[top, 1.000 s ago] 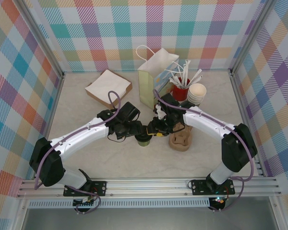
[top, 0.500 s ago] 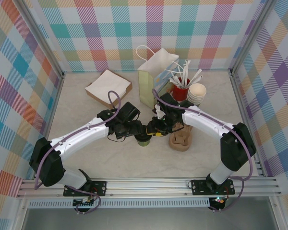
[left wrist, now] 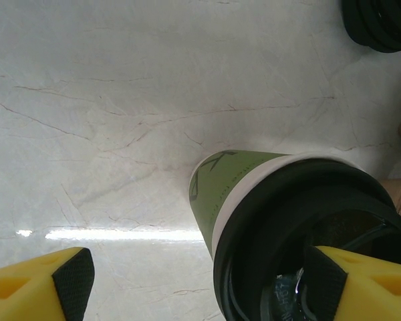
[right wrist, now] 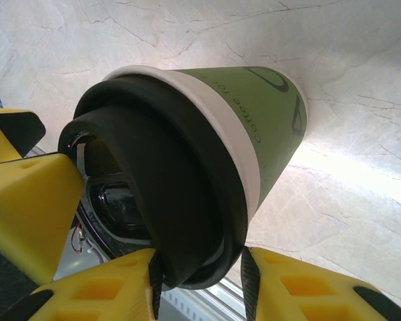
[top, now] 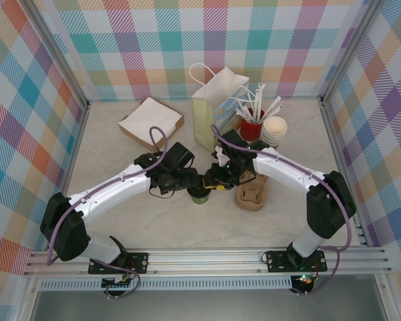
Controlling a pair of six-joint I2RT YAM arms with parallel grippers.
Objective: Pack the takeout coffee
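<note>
The right gripper (right wrist: 199, 267) pinches the green coffee cup (top: 200, 196) by its lid while the left gripper (left wrist: 197, 271), at its 9 o'clock, stands wide open.

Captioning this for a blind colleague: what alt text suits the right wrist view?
The right gripper pinches the rim of the black lid on a green paper cup, seen close up, with a pale marble table behind.

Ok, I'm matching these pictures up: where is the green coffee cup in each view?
Top external: green cup mid-table, just left of the brown carrier.
Left wrist: cup lower right, black lid nearest the camera.
Right wrist: cup centre, lid at lower left.
Shared landmark: the pale veined tabletop under it.
</note>
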